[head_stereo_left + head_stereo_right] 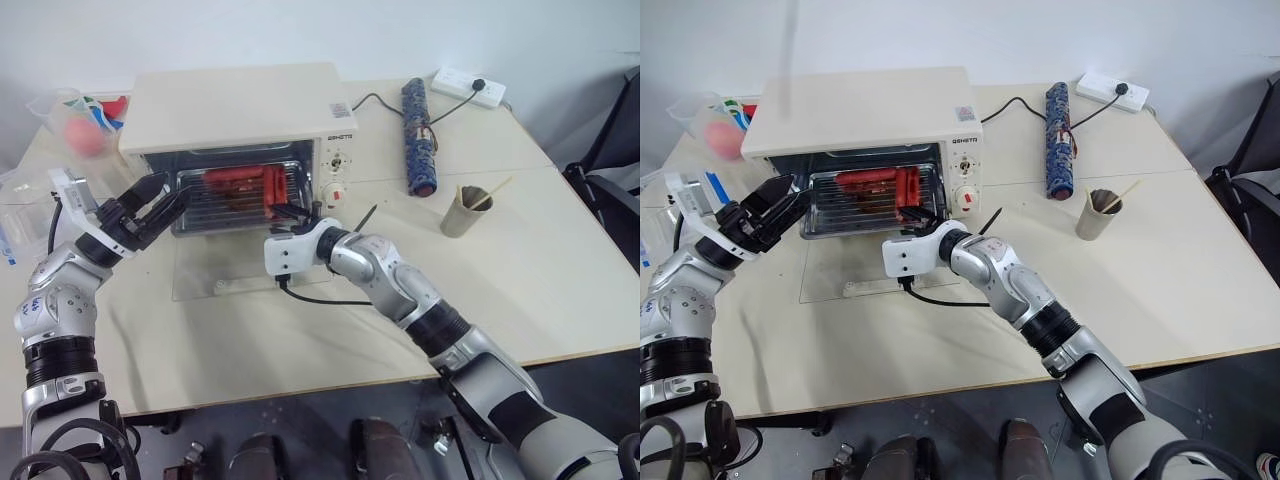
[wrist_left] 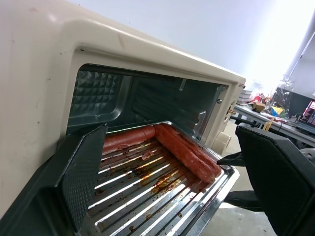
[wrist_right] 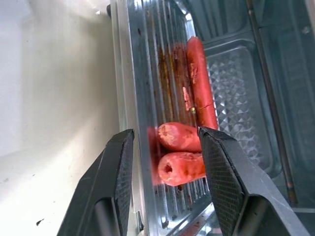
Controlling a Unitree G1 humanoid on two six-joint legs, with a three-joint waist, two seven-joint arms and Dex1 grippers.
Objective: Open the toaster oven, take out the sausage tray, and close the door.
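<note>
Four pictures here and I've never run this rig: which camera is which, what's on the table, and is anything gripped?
The two wide pictures come from the humanoid's head, looking down over its arms; the two close ones come from its wrists. On the table stands the toaster oven, its door folded down flat. The sausage tray sticks partly out. The left gripper is open at the tray's left end. The right gripper stands open astride the tray's rim, gripping nothing. To the oven's right lie a rolled mat, a paper cup and a power strip.
</note>
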